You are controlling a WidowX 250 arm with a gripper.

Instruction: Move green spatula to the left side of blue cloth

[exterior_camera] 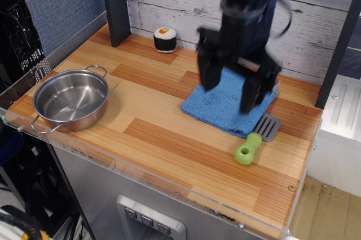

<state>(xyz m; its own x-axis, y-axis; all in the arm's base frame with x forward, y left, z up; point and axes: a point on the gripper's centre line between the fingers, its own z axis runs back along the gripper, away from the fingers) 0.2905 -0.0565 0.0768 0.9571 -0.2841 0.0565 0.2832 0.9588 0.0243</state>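
The green spatula (255, 141) lies flat on the wooden table by the blue cloth's front right edge, lime handle toward the front, grey slotted blade toward the back. The blue cloth (223, 107) lies flat at the middle right, partly hidden by the arm. My gripper (229, 89) hangs over the cloth, blurred by motion, its two black fingers (209, 70) spread wide apart and empty. It is up and left of the spatula and does not touch it.
A steel pot (71, 100) with two handles sits at the front left. A sushi roll toy (164, 39) stands at the back by a dark post (116, 6). The table's front edge has a clear plastic lip (141, 173).
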